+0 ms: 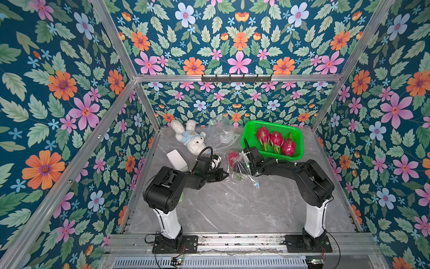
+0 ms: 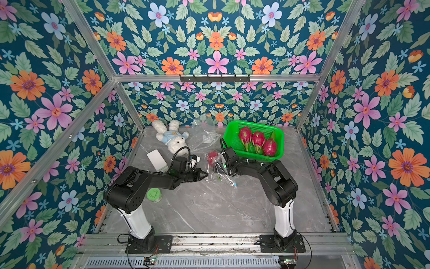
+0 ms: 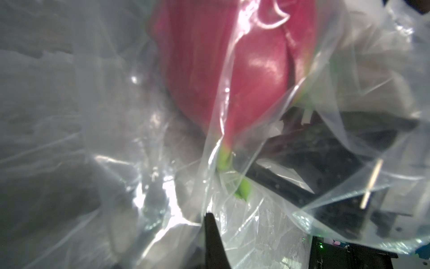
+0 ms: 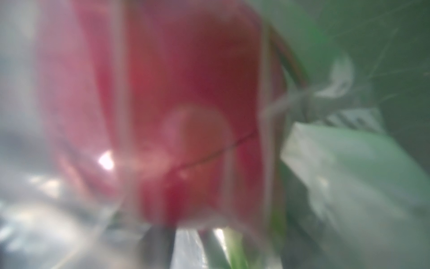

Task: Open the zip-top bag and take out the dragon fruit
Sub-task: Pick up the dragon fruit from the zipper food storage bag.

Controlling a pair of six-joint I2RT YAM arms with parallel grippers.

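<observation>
A clear zip-top bag point(image 1: 247, 177) lies mid-table with one magenta dragon fruit point(image 1: 232, 158) inside it. My left gripper point(image 1: 226, 174) is shut on the bag's film at its left edge; in the left wrist view its dark tip point(image 3: 209, 217) pinches plastic in front of the fruit point(image 3: 232, 69). My right gripper point(image 1: 243, 164) reaches into the bag from the right. The blurred right wrist view shows its fingers point(image 4: 157, 244) apart, with the fruit point(image 4: 186, 104) just beyond them. Three more dragon fruits point(image 1: 276, 139) lie in a green basket point(image 1: 250, 130).
The basket stands at the back right, close behind my right wrist. A white plush rabbit point(image 1: 188, 137) and empty clear bags point(image 1: 223, 136) lie at the back. A white box point(image 1: 176, 159) sits behind my left arm, and a green-lidded jar point(image 2: 154, 194) beside it.
</observation>
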